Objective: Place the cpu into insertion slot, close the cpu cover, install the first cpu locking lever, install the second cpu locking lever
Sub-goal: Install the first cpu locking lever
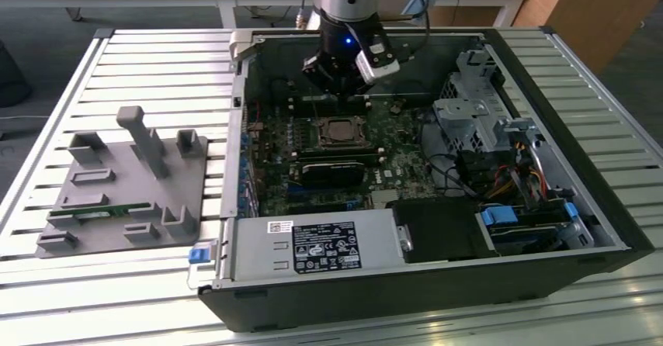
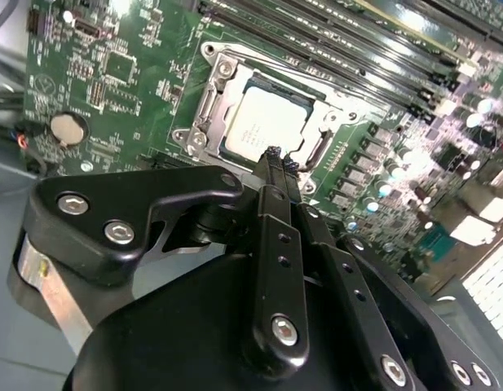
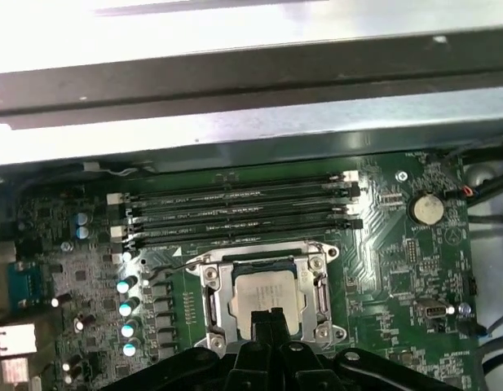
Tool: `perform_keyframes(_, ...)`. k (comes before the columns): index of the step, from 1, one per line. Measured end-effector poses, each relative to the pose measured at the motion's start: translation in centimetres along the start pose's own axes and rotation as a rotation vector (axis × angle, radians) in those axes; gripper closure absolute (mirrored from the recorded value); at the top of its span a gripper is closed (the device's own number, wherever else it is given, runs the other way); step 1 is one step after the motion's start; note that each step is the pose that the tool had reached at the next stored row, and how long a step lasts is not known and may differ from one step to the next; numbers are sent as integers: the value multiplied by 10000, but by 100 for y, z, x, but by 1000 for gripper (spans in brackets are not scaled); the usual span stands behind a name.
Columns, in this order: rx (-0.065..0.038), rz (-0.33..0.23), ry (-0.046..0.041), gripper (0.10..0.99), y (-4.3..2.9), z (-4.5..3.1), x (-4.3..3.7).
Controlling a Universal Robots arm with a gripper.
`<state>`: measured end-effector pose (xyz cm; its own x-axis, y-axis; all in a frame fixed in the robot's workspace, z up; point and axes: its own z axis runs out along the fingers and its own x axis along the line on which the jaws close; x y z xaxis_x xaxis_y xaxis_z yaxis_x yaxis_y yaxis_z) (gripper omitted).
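My jaws: the black fingers of my gripper (image 2: 273, 155) are pressed together tip to tip, closed on themselves alone.
Where I hang: in the exterior view I stand at twelve o'clock of the insertion slot (image 1: 319, 133), a small square socket with a thin silver rim, inside the open black computer case (image 1: 414, 292).
Cpu: the small flat square cpu (image 2: 263, 130) with a silvery-beige metal top lies flat in that slot. In both wrist views my fingertips sit just over one edge of it.
Cpu cover: the thin silver metal square-frame cpu cover (image 3: 212, 295) lies down around the chip, whose top shows through the window.
Exterior view adds: the slatted metal table (image 1: 155, 59) and a grey plastic fixture (image 1: 124, 183) at nine o'clock of the case.
First wrist view adds: long narrow black memory slots (image 3: 243, 204) just beyond the socket.
Both wrist views add: a round silver coin battery (image 3: 425, 208) on the green board.
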<state>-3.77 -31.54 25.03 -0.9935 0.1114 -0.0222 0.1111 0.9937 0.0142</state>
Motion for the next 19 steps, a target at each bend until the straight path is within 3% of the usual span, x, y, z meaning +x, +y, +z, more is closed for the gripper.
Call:
perform_keyframes(8,-17,-751,11,980,0,0,0)
perform_keyframes(19,-19,-790,11,980,-1,0,7)
